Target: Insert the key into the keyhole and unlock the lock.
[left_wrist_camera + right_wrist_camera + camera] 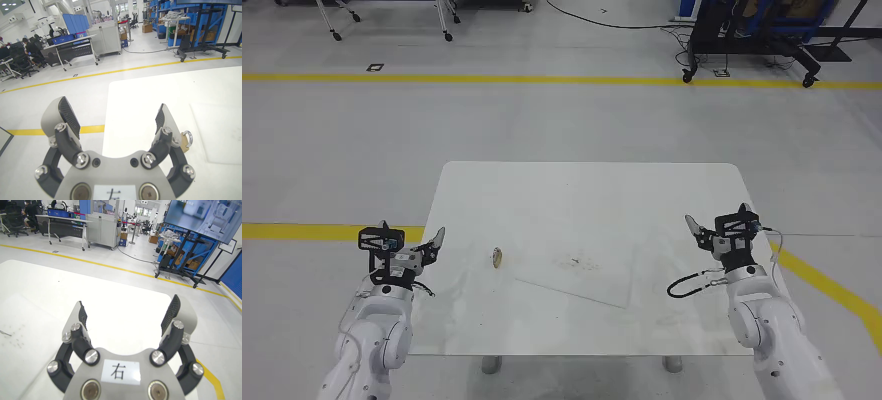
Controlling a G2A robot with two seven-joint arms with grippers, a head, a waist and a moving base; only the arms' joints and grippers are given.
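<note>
A small brass padlock [498, 258] with a silver shackle lies on the white table [592, 190], left of the middle; it also shows beside my left gripper's finger as the padlock [186, 140]. What looks like the thin metal key [578, 264] lies on a pale mat [582, 280] near the middle, and its tip is the key [5, 333] in the right wrist view. My left gripper [410, 236] hangs open at the table's left edge, holding nothing. My right gripper [719, 222] stands open over the right edge, also holding nothing.
The mat [217, 132] lies flat between the padlock and the right arm. A black cable [687, 285] loops beside the right arm. Yellow floor lines run around the table, and racks and desks stand far off.
</note>
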